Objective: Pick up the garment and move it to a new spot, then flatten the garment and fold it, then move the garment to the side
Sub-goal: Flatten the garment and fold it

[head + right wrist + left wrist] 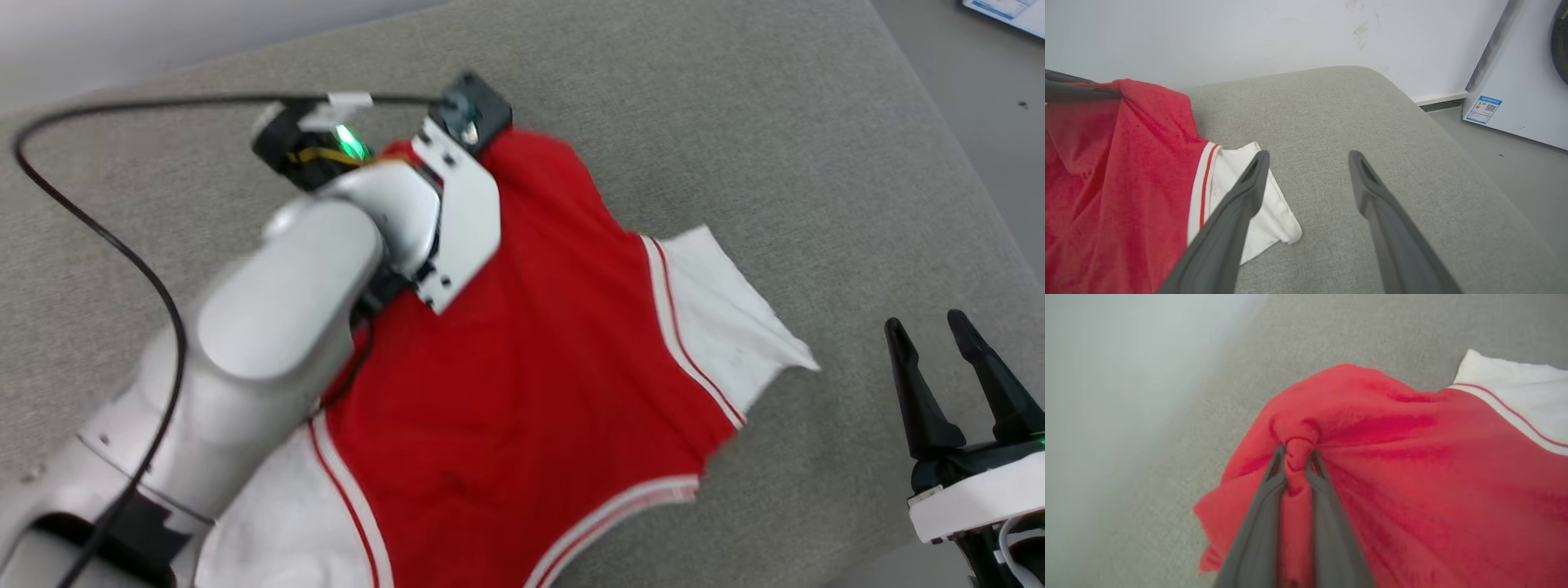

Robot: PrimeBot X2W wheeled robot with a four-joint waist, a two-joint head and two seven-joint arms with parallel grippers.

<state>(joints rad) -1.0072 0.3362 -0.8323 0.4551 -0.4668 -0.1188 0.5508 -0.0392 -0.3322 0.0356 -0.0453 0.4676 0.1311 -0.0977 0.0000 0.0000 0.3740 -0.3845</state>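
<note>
Pinching the garment [1412, 477] is the left end effector [1295, 454]; sticker [1484, 109] illegible.

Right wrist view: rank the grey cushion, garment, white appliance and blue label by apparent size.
1. grey cushion
2. garment, cut off at the edge
3. white appliance, also cut off
4. blue label

One garment [531, 367], one grey cushion [735, 122], two claws (left claw [1296, 453], right claw [1309, 156]).

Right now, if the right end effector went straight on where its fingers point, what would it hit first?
Probably the grey cushion: the right end effector aims at bare fabric just beside the white sleeve of the garment. Depth is hard to judge.
</note>
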